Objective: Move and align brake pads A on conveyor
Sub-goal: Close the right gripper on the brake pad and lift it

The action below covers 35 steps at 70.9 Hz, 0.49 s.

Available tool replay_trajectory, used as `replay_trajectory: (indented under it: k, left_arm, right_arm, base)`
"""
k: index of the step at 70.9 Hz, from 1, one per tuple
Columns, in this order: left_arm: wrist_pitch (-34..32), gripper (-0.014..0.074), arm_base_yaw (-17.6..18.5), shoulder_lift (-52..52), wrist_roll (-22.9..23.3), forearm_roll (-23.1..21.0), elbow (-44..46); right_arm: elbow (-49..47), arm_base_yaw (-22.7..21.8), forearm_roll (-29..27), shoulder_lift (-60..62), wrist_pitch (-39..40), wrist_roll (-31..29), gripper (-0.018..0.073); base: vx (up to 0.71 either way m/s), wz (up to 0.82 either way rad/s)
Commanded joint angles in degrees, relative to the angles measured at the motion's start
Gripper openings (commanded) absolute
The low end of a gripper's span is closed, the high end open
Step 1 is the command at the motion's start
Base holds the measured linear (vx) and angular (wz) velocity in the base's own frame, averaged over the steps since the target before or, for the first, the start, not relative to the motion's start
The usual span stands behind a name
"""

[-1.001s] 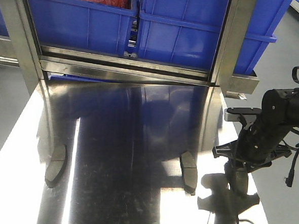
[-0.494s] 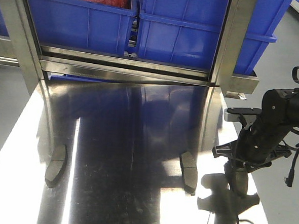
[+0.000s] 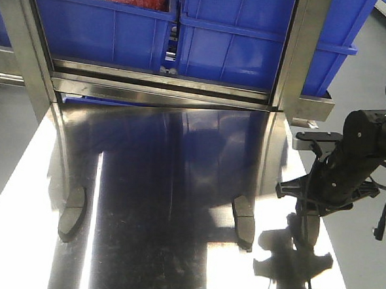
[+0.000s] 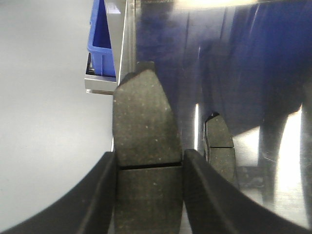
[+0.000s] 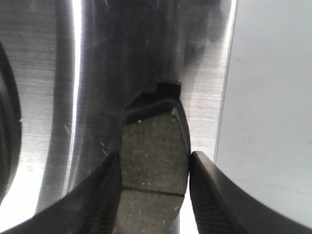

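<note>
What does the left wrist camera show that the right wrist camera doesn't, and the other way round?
Only the left wrist view: a blue bin in the distance and a loose brake pad lying on the steel table. Only the right wrist view: a dark curved shape at the left edge, too cropped to identify. Both: a gripper clamping a grooved pad, the left gripper on the left-held pad, the right gripper on the right-held pad, with grey floor beside the table.
</note>
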<state>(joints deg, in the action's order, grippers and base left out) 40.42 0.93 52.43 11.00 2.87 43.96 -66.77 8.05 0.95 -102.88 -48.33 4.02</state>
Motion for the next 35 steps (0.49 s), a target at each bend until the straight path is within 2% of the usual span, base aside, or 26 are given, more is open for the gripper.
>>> replay_trajectory:
  k: [1, 35]
  left_arm:
    - [-4.32, 0.0118, 0.37, -0.78, 0.05, 0.26, 1.73]
    - [-4.32, 0.0118, 0.37, -0.78, 0.05, 0.26, 1.73]
  right_arm:
    - [-1.23, -0.07, -0.27, 4.17, 1.56, -0.23, 0.0086]
    - [-1.23, -0.07, -1.82, 11.12, 2.70, -0.23, 0.0086]
  base:
    - [0.00, 0.00]
    - [0.00, 0.00]
